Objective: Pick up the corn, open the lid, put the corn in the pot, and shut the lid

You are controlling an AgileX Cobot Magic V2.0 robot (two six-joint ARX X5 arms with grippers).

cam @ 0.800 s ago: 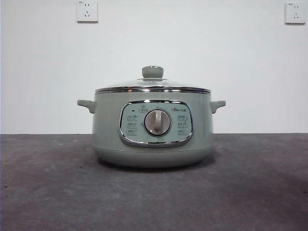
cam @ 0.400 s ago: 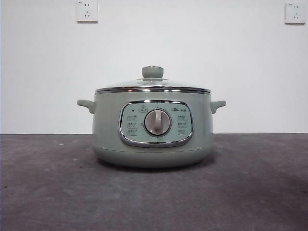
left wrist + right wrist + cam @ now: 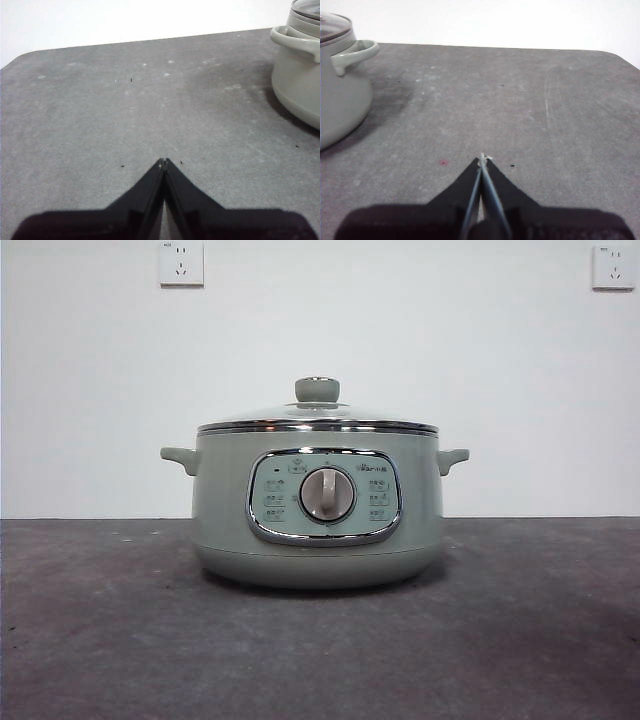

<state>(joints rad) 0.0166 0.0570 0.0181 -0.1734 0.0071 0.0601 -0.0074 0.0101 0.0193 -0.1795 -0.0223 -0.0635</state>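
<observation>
Both arms wait low over the grey table [image 3: 120, 640], one at each side of the pot, and neither shows in the front view. Nearest in the left wrist view, the left gripper [image 3: 164, 161] points level across the table with its two black jaws pressed together at the tips, nothing between them. Bare, speckled tabletop lies under and ahead of it. Off to one side, well apart from the tips, the pot [image 3: 298, 75] comes in at the edge of that view, one side handle [image 3: 295, 41] facing the camera.

The right gripper [image 3: 483, 159] sits the same way: jaws closed tip to tip, empty, aimed flat along the table. A small red speck [image 3: 443, 162] marks the surface just beside its tips. Further out, the pot's other handle [image 3: 355, 54] juts towards this camera, with the edge of the lid [image 3: 334, 26] above it.

From the front, the pot [image 3: 318, 505] stands upright in the middle of the table, its chrome-framed panel and dial [image 3: 327, 494] facing forward. The lid [image 3: 317, 416] is on, seated flat on the rim, knob [image 3: 317, 390] on top. Behind it the white wall [image 3: 400, 330] carries two sockets, one at upper left [image 3: 181, 262] and one at upper right [image 3: 612, 267].

The corn is nowhere in sight from any camera.
</observation>
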